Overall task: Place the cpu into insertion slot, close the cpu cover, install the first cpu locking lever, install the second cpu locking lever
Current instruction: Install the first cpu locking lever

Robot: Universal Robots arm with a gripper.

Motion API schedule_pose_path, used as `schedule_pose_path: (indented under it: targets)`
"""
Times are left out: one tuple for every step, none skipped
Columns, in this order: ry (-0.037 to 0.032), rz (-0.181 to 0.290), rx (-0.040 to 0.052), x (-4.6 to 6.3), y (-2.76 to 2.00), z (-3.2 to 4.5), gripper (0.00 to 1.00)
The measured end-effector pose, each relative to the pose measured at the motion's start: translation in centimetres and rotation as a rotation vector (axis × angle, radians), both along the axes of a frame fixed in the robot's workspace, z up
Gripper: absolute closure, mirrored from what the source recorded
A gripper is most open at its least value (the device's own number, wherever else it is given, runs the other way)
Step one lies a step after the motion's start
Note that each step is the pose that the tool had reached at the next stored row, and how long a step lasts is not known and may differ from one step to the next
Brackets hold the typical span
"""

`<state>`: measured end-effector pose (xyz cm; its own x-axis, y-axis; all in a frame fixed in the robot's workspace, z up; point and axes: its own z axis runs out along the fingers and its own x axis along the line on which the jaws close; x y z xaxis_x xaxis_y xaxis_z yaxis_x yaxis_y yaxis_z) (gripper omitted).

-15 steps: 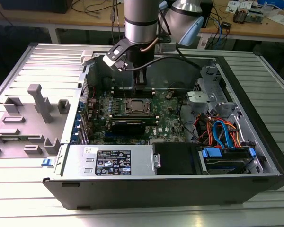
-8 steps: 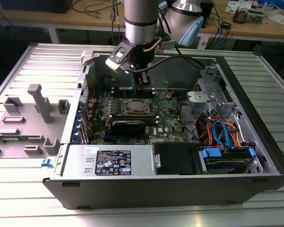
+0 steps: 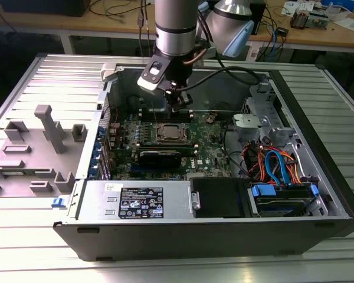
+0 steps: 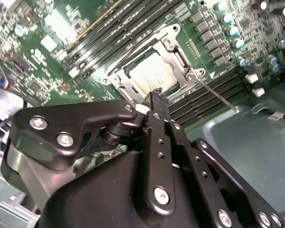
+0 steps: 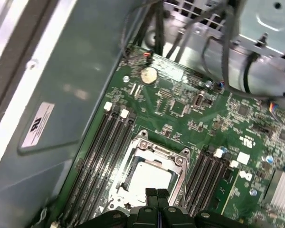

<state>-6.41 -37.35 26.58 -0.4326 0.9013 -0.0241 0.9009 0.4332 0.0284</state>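
You have the cpu [image 3: 170,134] lying in the insertion slot [image 3: 159,141]. In the exterior view the gripper [image 3: 178,107] hangs at its 12 o'clock, the long card [image 3: 165,156] at 6 o'clock, the cables [image 3: 274,165] at 3 o'clock.

Bright even light, soft shadows

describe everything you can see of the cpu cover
The cpu cover is a thin silver metal frame with a large central window. It lies flat on the green board, around the cpu, whose pale top shows through the window. The gripper, jaws shut, hangs near its edge; contact cannot be told.
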Motion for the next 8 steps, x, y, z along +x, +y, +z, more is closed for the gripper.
schedule_pose_path:
  targets:
    - [0.0, 0.017, 0.0, 0.0, 0.0, -0.01, 0.89]
    - [0.0, 0.044, 0.0001, 0.0, 0.0, -0.02, 0.89]
    - [0.0, 0.06, 0.0, 0.0, 0.0, -0.03, 0.89]
    - [0.0, 0.087, 0.0, 0.0, 0.0, -0.04, 0.89]
    - [0.0, 0.104, 0.0, 0.0, 0.0, -0.05, 0.89]
    - [0.0, 0.141, 0.0, 0.0, 0.0, -0.07, 0.89]
    - [0.0, 0.183, 0.0, 0.0, 0.0, -0.09, 0.89]
    - [0.0, 0.211, 0.0, 0.0, 0.0, -0.11, 0.89]
